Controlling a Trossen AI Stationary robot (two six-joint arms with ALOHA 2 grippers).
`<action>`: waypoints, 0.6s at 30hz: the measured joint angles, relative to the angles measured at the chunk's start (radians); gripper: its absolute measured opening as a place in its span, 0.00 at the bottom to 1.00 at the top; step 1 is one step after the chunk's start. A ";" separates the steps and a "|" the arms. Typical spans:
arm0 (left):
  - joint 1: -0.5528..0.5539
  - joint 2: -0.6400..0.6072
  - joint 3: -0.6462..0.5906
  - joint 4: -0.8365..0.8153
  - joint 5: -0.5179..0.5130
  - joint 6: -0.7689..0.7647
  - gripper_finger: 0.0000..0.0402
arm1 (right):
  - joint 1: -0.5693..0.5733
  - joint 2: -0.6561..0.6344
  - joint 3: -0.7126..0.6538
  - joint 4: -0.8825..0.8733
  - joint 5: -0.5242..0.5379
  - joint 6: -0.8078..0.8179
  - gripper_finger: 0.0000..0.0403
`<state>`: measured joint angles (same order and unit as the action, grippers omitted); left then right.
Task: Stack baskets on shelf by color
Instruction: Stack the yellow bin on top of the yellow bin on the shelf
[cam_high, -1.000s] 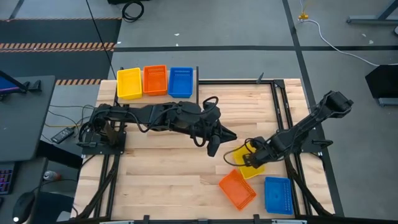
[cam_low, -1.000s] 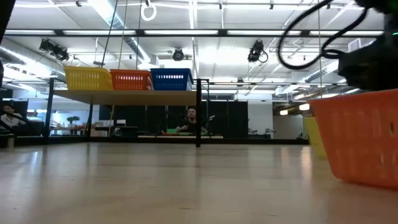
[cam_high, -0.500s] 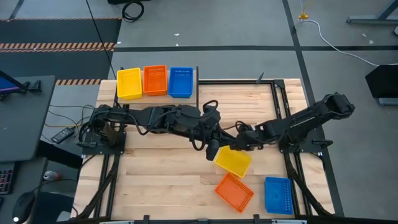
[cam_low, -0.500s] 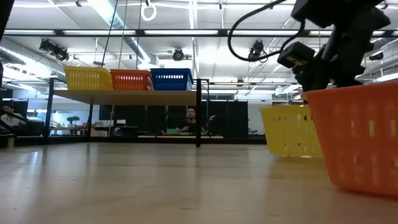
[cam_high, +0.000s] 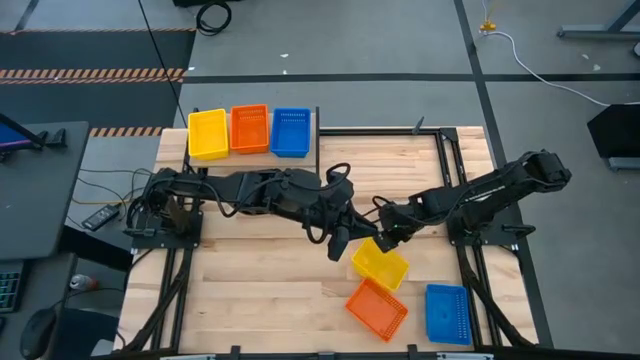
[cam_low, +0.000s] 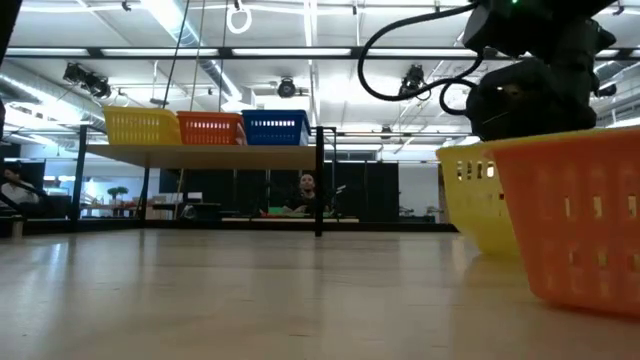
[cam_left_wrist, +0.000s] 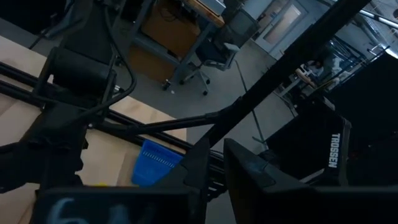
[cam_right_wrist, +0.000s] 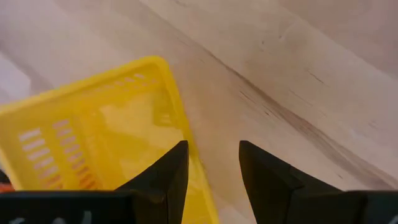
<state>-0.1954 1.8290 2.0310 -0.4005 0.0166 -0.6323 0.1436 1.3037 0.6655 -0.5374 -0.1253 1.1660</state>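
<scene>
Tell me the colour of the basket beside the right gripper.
Yellow; it shows best in the right wrist view.

I see a big light-wood tabletop (cam_high: 260, 270) on a grey floor (cam_high: 380, 40) — a white cable (cam_high: 530, 62) snakes there. A seated person (cam_low: 306, 196) shows far back, and a grey office chair (cam_left_wrist: 217, 53).

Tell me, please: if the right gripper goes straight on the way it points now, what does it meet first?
Most likely the rim of the yellow basket. In the right wrist view the right gripper is open, one finger over that rim, the other over the bare table. Depth is unclear.
</scene>
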 joint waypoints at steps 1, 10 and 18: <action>0.001 0.000 0.000 -0.002 0.000 0.000 0.13 | 0.000 -0.002 0.000 -0.002 -0.004 -0.021 0.37; 0.017 0.000 0.000 -0.026 0.000 -0.005 0.13 | -0.004 -0.129 0.000 -0.063 -0.001 -0.122 0.37; 0.025 0.000 0.000 -0.032 0.001 -0.001 0.13 | 0.070 -0.218 0.000 -0.072 -0.007 -0.088 0.37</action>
<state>-0.1705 1.8290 2.0310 -0.4324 0.0179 -0.6332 0.2137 1.0854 0.6655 -0.6092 -0.1318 1.0783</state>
